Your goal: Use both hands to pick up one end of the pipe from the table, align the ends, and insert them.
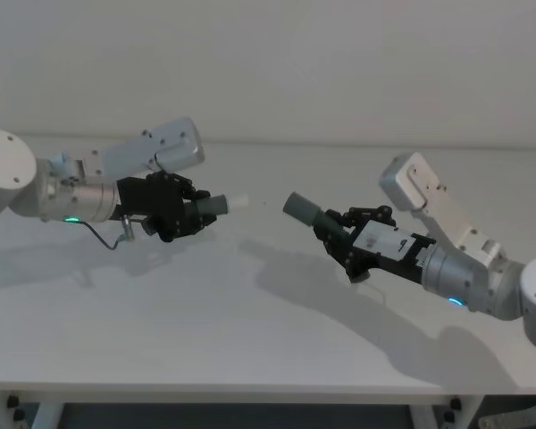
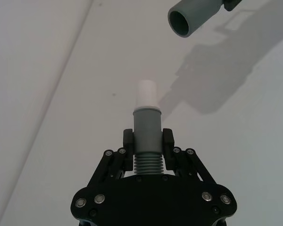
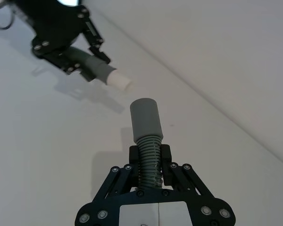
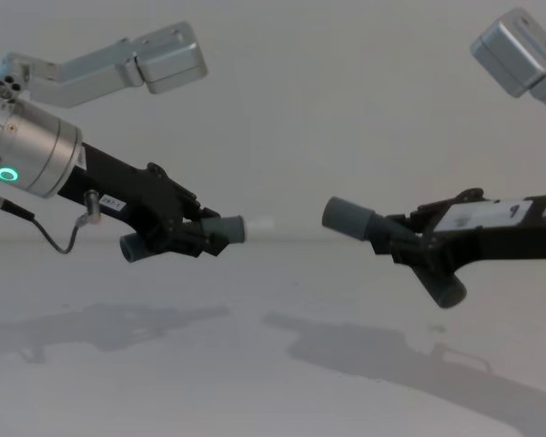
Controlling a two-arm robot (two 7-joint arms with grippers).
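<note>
Fingers [image 2: 167, 141] of left gripper [image 1: 189, 213] clenched on ribbed neck of one pipe piece [image 1: 216, 206], white-tipped end [image 2: 146, 94] jutting beyond them. Fingers [image 3: 165, 157] of right gripper [image 1: 347, 231] clenched on ribbed part of second pipe piece [image 1: 305, 211], open mouth [image 2: 180, 22] facing the white tip, a gap between. Both raised above the bench [image 1: 250, 331].

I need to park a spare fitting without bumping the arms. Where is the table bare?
The table is bare along its near edge, below both arms, and at the back between them. It is crowded mid-air, where the left gripper and right gripper hold their pipe pieces end to end.
</note>
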